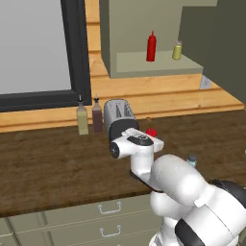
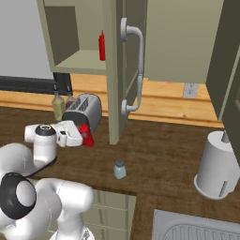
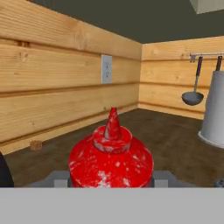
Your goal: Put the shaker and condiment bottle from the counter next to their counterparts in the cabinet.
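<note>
Left base view: red bottle (image 1: 151,132) at the gripper (image 1: 148,135), above the counter (image 1: 48,163); shaker (image 1: 192,160) behind the arm; tall red bottle (image 1: 151,46) and green shaker (image 1: 177,50) on the cabinet (image 1: 144,65) shelf.
Right base view: shaker near the counter's front edge; toaster (image 2: 84,110) behind the gripper.
Hand view: fingers pinch the red bottle's sides.

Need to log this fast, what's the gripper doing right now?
Gripper: closed on the short, stout red squeeze bottle with pointed nozzle.
</note>
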Motion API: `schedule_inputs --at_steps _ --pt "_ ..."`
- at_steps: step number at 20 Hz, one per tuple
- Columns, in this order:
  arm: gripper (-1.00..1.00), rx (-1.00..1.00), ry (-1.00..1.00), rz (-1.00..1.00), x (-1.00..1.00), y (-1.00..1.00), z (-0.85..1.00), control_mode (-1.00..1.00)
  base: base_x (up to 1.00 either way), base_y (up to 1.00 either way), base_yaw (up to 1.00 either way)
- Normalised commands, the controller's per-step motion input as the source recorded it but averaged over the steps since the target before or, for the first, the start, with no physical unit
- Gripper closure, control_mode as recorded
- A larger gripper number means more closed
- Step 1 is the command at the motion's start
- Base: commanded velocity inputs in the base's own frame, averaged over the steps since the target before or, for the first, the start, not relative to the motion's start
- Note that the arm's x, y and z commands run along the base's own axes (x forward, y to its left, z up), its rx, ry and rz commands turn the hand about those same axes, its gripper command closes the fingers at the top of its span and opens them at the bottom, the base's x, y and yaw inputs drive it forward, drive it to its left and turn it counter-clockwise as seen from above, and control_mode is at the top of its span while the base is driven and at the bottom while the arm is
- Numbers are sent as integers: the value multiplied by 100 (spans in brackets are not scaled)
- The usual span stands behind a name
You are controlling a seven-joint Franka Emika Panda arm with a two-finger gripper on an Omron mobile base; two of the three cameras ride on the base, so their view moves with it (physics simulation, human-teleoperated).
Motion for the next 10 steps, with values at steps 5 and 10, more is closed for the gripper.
schedule_inputs --at_steps 5,10 --pt "100 -8 0 25 0 4 49 -100 0 0 0" --pt "100 -10 -2 13 -19 10 59 -100 0 0 0"
